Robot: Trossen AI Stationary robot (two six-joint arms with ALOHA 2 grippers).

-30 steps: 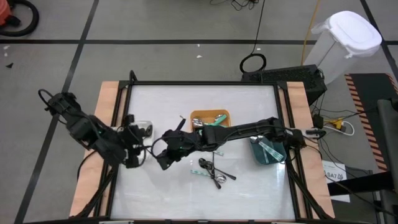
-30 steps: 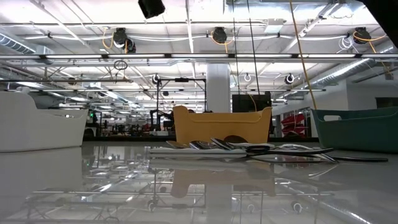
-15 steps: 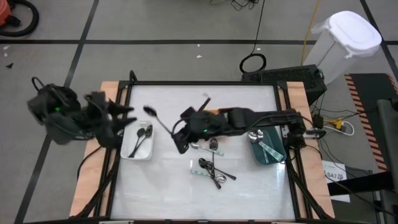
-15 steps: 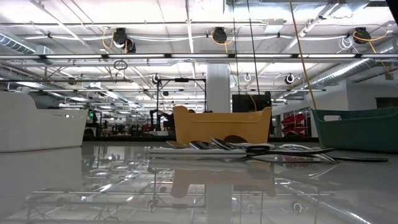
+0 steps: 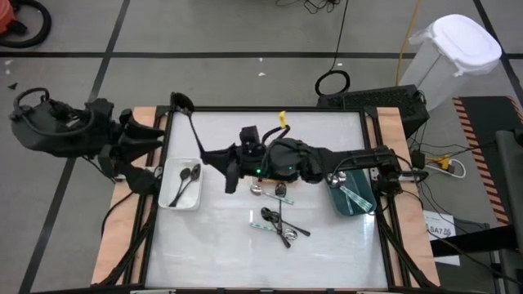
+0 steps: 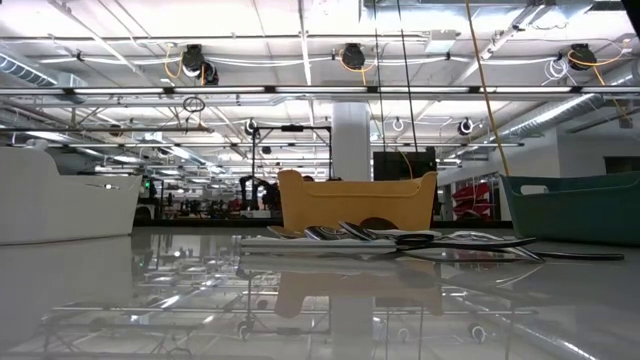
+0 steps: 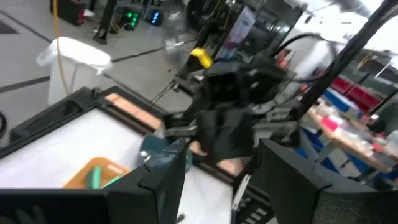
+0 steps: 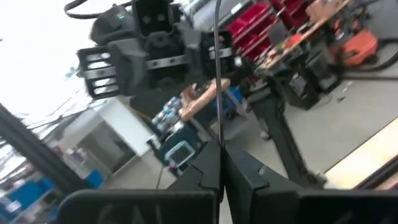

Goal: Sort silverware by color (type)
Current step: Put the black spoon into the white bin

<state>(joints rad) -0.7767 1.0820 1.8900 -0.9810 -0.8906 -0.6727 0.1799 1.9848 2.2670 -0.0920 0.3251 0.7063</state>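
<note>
2 dark arms are working over a white table point(image 5: 327, 245) holding 3 bins. The white bin point(image 5: 181, 200), below the left gripper point(image 5: 155, 137), is holding 2 spoons point(image 5: 186, 180). The orange bin point(image 6: 358, 200) is mostly hidden beneath the right arm. The teal bin point(image 5: 353, 200) is sitting to the right of that arm's wrist. The right gripper point(image 5: 206, 155) is clamping its fingers point(image 8: 205, 168) together on a thin black spoon point(image 5: 189, 122), which is sticking up ahead of it. The left gripper's fingers point(image 7: 168, 171) are standing apart, holding nothing. A loose pile of silverware point(image 5: 278, 224) is lying in front of and to the right of the right gripper; its count is hard to make out.
</note>
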